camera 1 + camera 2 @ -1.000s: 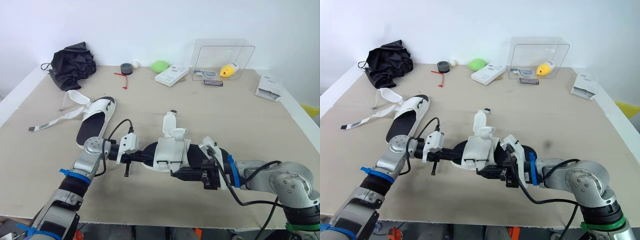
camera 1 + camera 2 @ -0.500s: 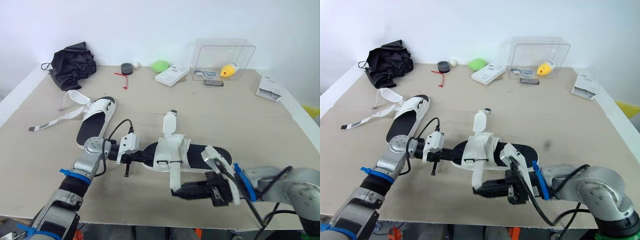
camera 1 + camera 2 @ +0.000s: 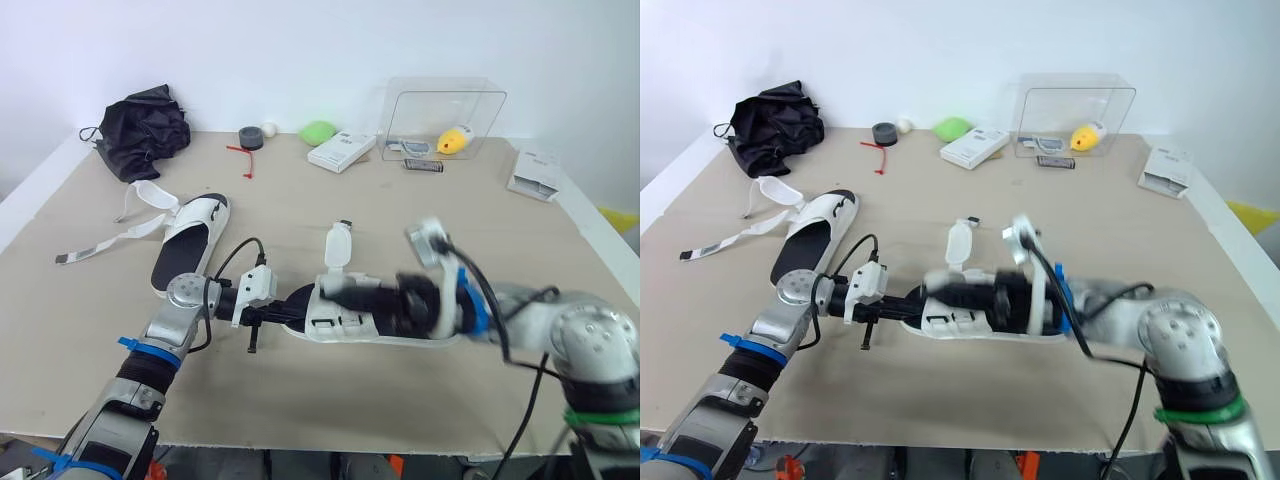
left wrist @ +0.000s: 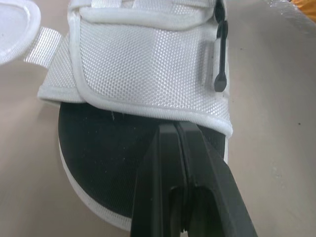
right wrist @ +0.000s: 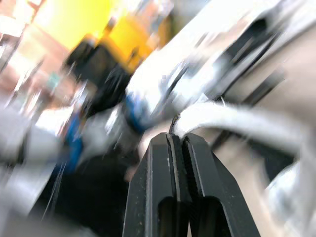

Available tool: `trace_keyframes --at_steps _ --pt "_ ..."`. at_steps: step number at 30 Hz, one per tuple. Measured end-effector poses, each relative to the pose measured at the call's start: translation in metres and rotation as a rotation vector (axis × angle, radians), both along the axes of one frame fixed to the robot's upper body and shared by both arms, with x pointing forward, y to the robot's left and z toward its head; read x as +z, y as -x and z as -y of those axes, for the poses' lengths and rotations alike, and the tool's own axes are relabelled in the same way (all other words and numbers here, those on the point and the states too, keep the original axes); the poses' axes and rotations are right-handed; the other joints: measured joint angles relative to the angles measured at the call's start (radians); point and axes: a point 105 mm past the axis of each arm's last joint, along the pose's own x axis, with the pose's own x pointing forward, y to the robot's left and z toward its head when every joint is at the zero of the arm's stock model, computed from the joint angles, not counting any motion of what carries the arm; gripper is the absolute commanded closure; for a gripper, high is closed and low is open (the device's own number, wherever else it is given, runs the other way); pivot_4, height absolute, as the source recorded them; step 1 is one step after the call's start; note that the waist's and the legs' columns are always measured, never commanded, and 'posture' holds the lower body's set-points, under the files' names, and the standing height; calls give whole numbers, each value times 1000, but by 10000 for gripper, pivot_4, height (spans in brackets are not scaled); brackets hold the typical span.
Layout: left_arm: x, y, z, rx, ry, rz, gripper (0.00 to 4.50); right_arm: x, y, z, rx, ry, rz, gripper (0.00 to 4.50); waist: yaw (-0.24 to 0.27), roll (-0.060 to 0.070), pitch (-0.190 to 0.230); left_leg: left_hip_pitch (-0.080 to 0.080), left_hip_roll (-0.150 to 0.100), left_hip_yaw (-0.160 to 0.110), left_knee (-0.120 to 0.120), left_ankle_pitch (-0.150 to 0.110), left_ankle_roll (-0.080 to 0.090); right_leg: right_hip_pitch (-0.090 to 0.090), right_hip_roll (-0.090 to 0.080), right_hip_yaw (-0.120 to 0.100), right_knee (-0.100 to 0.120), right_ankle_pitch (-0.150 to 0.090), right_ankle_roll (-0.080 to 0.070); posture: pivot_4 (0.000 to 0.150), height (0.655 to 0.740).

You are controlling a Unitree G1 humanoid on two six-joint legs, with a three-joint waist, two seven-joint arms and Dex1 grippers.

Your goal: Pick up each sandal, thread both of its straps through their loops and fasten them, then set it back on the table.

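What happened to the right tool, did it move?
Yes. The right tool swung from the near side of the sandal to over its top.

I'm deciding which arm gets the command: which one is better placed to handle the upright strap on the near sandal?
Right. The left end effector is shut on the near sandal at its sole, steadying it; the right end effector hangs over its upper, close beside the upright strap.

The right gripper has swung from the near side up over the sandal.
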Motion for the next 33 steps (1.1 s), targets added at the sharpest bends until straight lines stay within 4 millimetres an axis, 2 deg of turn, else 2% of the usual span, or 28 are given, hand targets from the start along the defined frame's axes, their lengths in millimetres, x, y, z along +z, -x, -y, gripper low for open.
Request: trace_keyframes --at_steps 7,14,21,26,33 --pt "1 2 0 -9 1 3 45000 -13 -33 12 -198 11 -119 44656 0 0 0 -1 -1 0 0 -1 1 0 -1 0 0 1 -4 1500 7400" --pt "0 1 0 -4 1 3 45000 -23 -42 14 -263 22 -187 44656 -1 0 0 -1 0 0 0 -1 1 0 -1 0 0 2 -4 1500 7400" --pt "0 2 0 -5 1 3 45000 -52 -60 27 -382 2 -400 44656 -1 0 0 -1 0 1 0 -1 1 0 0 0 0 2 -4 1500 7400" --pt "0 2 0 -5 1 2 45000 -52 -68 35 -413 -31 -432 44656 -1 0 0 -1 0 1 0 -1 1 0 0 0 0 2 -4 1500 7400" --pt "0 2 0 -1 -1 -1 45000 -56 -76 37 -460 -58 -461 44656 -2 0 0 -1 0 1 0 -1 1 0 0 0 0 2 -4 1500 7400"
